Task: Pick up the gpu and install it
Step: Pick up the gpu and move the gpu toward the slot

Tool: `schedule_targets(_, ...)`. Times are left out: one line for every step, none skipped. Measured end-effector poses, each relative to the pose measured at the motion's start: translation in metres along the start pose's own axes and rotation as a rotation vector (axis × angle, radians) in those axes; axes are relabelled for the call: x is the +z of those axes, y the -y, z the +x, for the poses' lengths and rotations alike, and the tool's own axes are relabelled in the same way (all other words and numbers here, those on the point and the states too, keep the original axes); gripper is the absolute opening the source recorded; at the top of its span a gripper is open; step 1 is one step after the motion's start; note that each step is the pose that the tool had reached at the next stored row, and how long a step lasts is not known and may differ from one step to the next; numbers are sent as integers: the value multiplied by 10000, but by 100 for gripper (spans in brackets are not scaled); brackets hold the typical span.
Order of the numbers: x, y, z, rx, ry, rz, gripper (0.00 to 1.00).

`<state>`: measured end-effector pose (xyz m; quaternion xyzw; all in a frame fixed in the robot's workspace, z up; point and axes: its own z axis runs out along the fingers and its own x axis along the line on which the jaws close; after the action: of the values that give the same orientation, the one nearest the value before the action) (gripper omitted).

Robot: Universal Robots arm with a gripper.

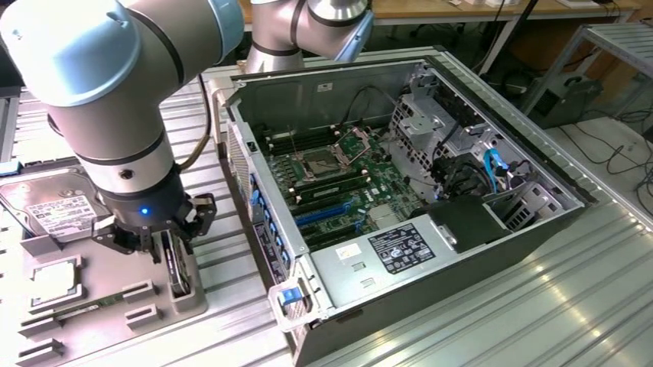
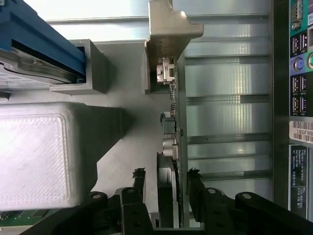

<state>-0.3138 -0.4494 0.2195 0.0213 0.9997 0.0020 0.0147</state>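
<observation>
Ribbed metal counter (image 1: 571, 306) is seen under bright light, with an open computer case (image 1: 337, 76) laid on its side towards the exterior view's right. Its green circuit board and blue card slots (image 1: 326, 210) are exposed. At the exterior view's left, a grey holder (image 1: 192, 302) is set on the counter, and a hard drive (image 1: 51, 202) and a small square chip (image 1: 51, 279) are kept in it.

The gpu (image 1: 180, 275) is stood on its long edge in a slot at the side of the holder nearest the case. The robot arm (image 1: 112, 115) is lowered straight over it, and the gripper (image 1: 168, 256) is placed around the card's upper edge.

In the wrist view the gpu (image 2: 175, 122) is seen edge-on, with the gripper (image 2: 166, 178) astride it. The black fingers (image 2: 139, 178) are set one on each flat face. The gripper is partly open: a narrow gap is seen on one side and hardly any on the other, so the card is not judged to be held yet.

For this grasp to be done well, the card should be centred between the fingers so that both faces are met together. The hold should be kept square to the board, since a skewed grip would probably tilt the card in its slot. Firm but gentle pressure is advised, as the fan looks easily crushed.
</observation>
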Motion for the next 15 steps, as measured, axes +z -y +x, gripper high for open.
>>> schedule_targets(-5,0,0,-1,3,22,47)
schedule_targets(-6,0,0,-1,4,31,47)
schedule_targets(-6,0,0,-2,5,51,47)
schedule_targets(-7,0,0,-2,5,67,47)
schedule_targets(-8,1,0,-2,3,77,45)
schedule_targets(-7,1,0,-3,4,81,45)
schedule_targets(-7,0,-2,-3,4,84,38)
schedule_targets(-8,-1,-5,-1,3,90,38)
schedule_targets(-7,-1,-18,-3,4,92,38)
schedule_targets(-6,-1,-24,-1,5,92,36)
schedule_targets(-6,-1,-28,-2,4,92,36)
schedule_targets(-6,-1,-30,-1,5,92,29)
schedule_targets(-6,-1,-35,-2,5,92,29)
schedule_targets(-6,-2,-36,-2,5,92,28)
schedule_targets(-6,-1,-37,-2,4,93,28)
